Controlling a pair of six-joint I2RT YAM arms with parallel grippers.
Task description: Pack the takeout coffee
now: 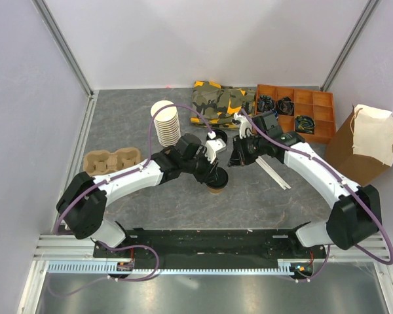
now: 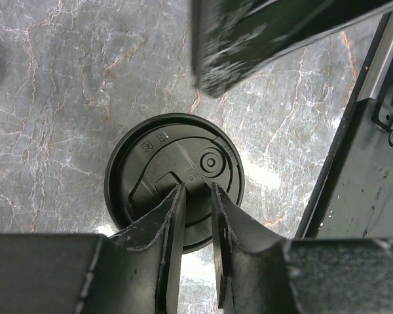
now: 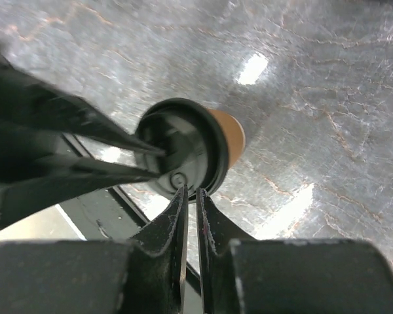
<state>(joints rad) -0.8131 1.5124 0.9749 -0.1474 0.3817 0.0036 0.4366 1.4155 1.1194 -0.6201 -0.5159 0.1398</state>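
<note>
The takeout coffee (image 1: 216, 182), a small brown paper cup under a round black lid, stands on the grey marbled table in front of both arms. In the left wrist view its lid (image 2: 164, 173) fills the middle, and my left gripper (image 2: 196, 188) hangs just over it, jaws a narrow gap apart with nothing between them. The right wrist view shows the cup's brown wall (image 3: 230, 131) beside the lid. My right gripper (image 3: 191, 191) hangs clear of the lid, almost closed and empty. From above, the left gripper (image 1: 213, 171) covers the lid and the right gripper (image 1: 234, 160) is just right of it.
A tall stack of lidless paper cups (image 1: 165, 124) stands behind the left arm. A cardboard cup carrier (image 1: 111, 159) lies at the left. A camouflage cloth (image 1: 219, 101), an orange compartment box (image 1: 295, 111) and a brown paper bag (image 1: 367, 140) are at the back right. White sticks (image 1: 275, 173) lie under the right arm.
</note>
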